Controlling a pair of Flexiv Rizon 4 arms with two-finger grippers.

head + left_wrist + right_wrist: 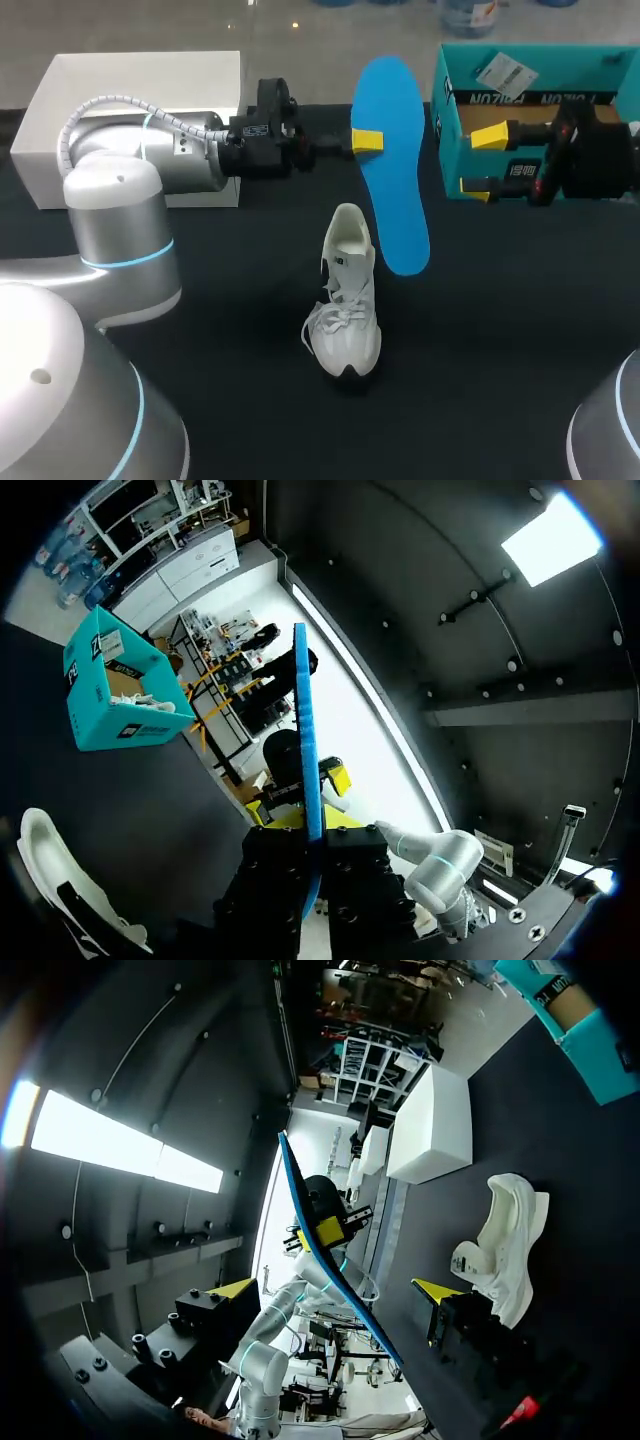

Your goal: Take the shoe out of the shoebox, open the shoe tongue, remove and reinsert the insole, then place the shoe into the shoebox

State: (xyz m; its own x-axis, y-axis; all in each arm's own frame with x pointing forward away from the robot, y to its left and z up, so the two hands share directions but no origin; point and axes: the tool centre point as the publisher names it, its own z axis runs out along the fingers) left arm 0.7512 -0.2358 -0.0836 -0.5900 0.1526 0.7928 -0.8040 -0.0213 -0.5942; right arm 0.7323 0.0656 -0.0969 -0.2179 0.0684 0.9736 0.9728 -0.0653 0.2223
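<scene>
A white shoe (345, 300) stands on its sole mid-table, toe toward the near edge; it also shows as the shoe (50, 870) and the shoe (500, 1250) in the wrist views. My left gripper (365, 140) is shut on the long edge of a blue insole (392, 170), held in the air above the table behind the shoe. In the left wrist view the insole (305, 750) stands edge-on between the fingers of the left gripper (312, 830). My right gripper (482, 162) is open in front of the teal shoebox (540, 95), apart from the insole. The right gripper (335, 1290) holds nothing; the insole (365, 1320) lies ahead of it.
A white box lid (130, 100) sits at the back left behind my left arm. The teal shoebox (115, 695) stands open at the back right. Black tabletop (480, 350) surrounds the shoe.
</scene>
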